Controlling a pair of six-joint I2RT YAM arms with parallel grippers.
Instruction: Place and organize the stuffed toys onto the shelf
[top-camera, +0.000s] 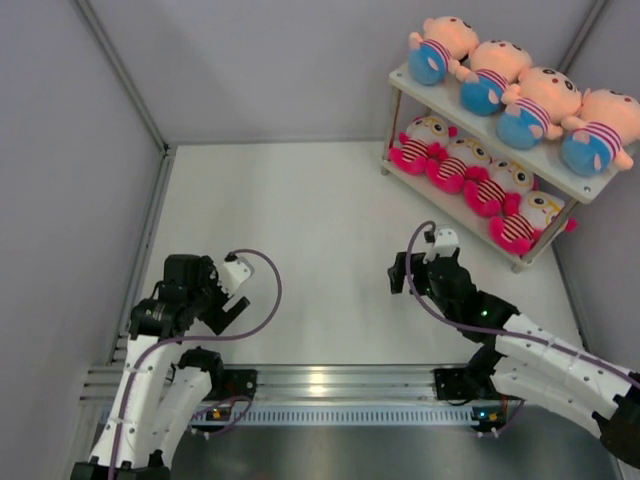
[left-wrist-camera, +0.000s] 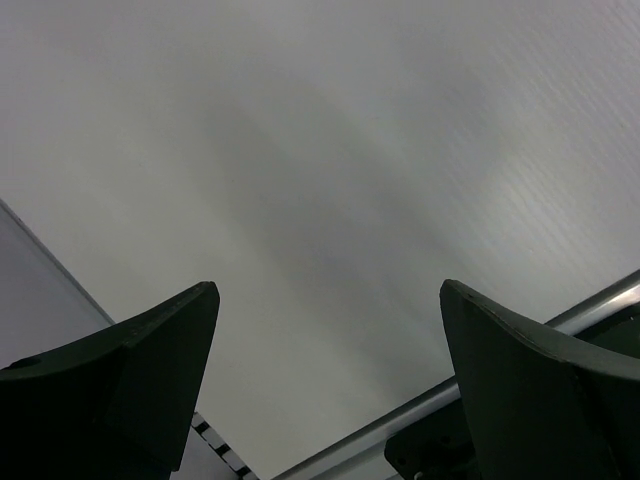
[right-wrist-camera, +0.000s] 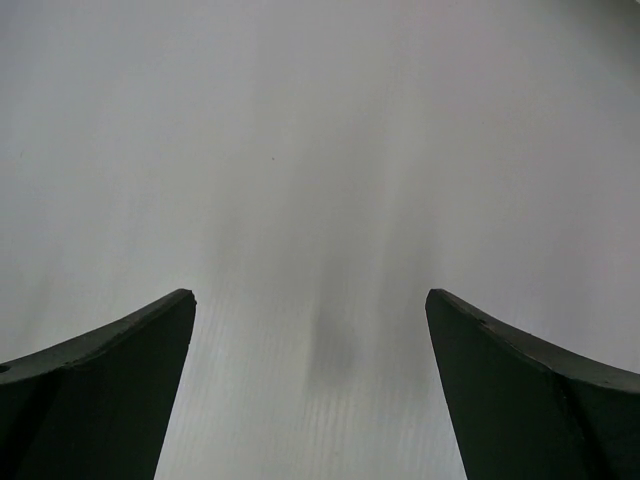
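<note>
The shelf (top-camera: 575, 184) stands at the far right in the top view. Several peach big-headed boy dolls (top-camera: 540, 100) lie in a row on its upper board. Several hot-pink striped dolls (top-camera: 480, 180) lie in a row on its lower board. My left gripper (top-camera: 228, 312) is open and empty near the left arm's base; its wrist view (left-wrist-camera: 330, 300) shows bare white table between the fingers. My right gripper (top-camera: 402, 270) is open and empty over the table, left of the shelf; its wrist view (right-wrist-camera: 310, 300) shows only bare table.
Grey walls enclose the white table on the left, back and right. An aluminium rail (top-camera: 330, 380) runs along the near edge between the arm bases; it also shows in the left wrist view (left-wrist-camera: 520, 350).
</note>
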